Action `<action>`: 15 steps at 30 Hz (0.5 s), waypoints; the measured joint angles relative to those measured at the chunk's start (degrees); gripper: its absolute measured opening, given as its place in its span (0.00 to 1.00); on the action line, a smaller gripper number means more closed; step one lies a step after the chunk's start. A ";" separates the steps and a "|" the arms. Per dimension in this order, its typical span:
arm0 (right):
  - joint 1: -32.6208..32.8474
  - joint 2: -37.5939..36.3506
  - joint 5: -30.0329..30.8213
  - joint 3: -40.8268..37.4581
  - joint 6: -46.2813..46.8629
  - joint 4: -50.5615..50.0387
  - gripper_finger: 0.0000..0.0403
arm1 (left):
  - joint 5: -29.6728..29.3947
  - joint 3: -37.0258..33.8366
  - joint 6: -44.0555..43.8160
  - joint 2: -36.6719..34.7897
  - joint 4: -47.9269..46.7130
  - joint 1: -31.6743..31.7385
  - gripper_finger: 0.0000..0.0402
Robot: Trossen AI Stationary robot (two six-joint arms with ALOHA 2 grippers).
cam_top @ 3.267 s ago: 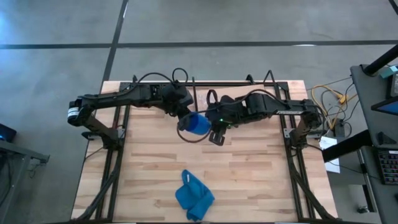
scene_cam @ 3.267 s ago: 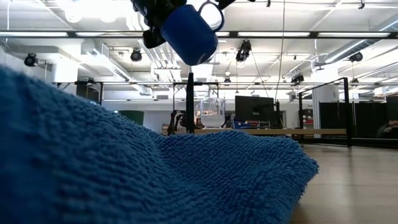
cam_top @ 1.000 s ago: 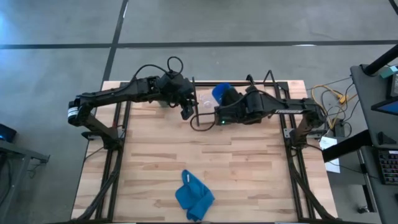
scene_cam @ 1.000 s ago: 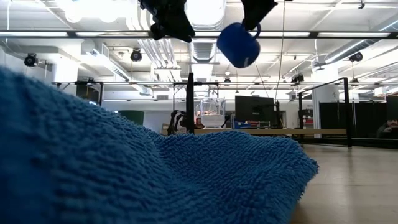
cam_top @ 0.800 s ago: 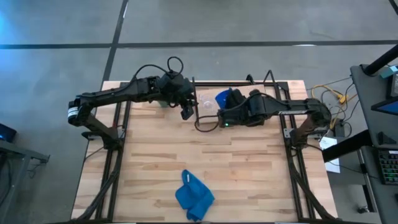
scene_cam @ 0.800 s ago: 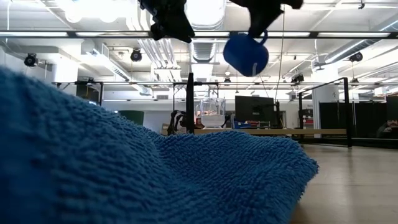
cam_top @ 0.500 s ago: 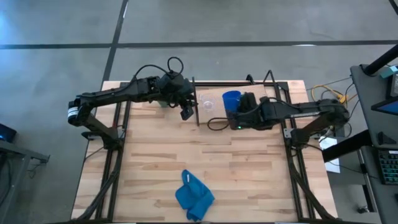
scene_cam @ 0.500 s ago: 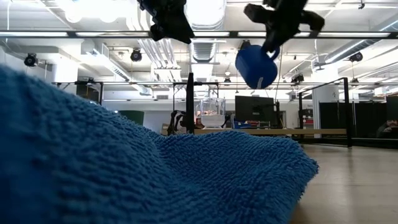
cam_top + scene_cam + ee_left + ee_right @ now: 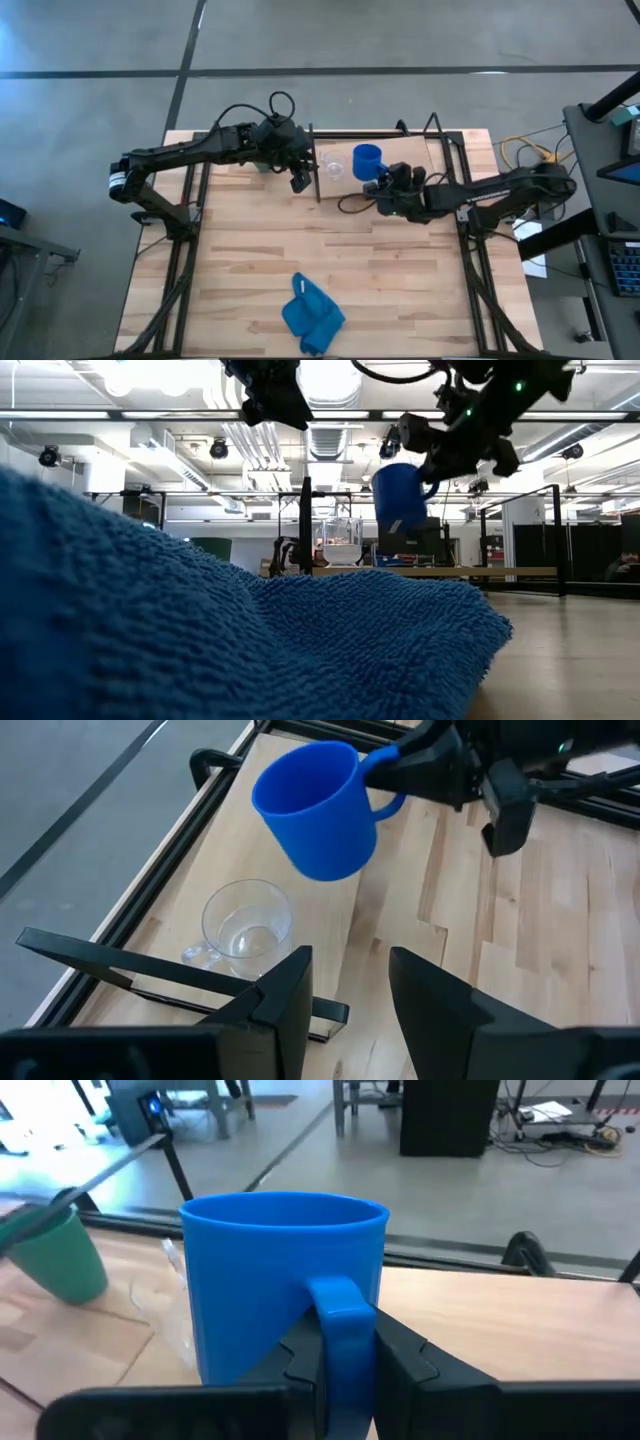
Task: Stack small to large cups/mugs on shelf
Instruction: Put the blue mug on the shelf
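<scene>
The bright blue mug point(image 9: 367, 160) point(image 9: 400, 495) point(image 9: 315, 810) point(image 9: 285, 1280) hangs upright, mouth up, above the pale shelf board point(image 9: 420, 150), held by my right gripper point(image 9: 385, 183) point(image 9: 450, 450). On the shelf beside it, toward the table's left, the clear cup point(image 9: 333, 165) point(image 9: 245, 920) stands on its base. The dark green cup point(image 9: 60, 1255) stands farther left and is mostly hidden under my left arm in the high view. My left gripper point(image 9: 300, 178) point(image 9: 350, 990) hovers open just left of the clear cup, touching nothing. My right gripper pinches the mug's handle point(image 9: 340, 1315) between its two fingers point(image 9: 400, 1350), one on each side of the loop. It comes level from the table's right and near side. The mug is lifted clear of the shelf and is upright.
A black upright rod point(image 9: 314, 160) point(image 9: 305, 525) stands between my left gripper and the clear cup. A crumpled blue cloth point(image 9: 312, 315) lies near the near edge and fills the low view's foreground point(image 9: 200, 630). Bare tabletop point(image 9: 400, 260) lies between cloth and shelf.
My right gripper has carried the blue mug down and toward the table's right, over the shelf. The mug has turned from tipped to upright, mouth up. The gripper has closed on the handle since the earlier pictures.
</scene>
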 joint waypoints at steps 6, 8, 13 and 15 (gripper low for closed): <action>-0.26 1.91 1.43 -3.39 -0.94 3.13 0.10 | -0.07 -0.23 0.04 0.00 0.07 0.00 0.30; -0.83 2.79 1.67 -4.28 -0.40 3.20 0.11 | -0.37 -0.43 0.07 0.00 0.06 0.08 0.30; -2.90 5.06 1.69 -5.18 -0.45 3.71 0.11 | -0.49 -0.96 0.07 0.02 0.05 0.39 0.30; -4.00 5.86 1.63 -5.64 -0.46 5.13 0.11 | -0.51 -0.99 0.07 0.02 0.07 0.39 0.30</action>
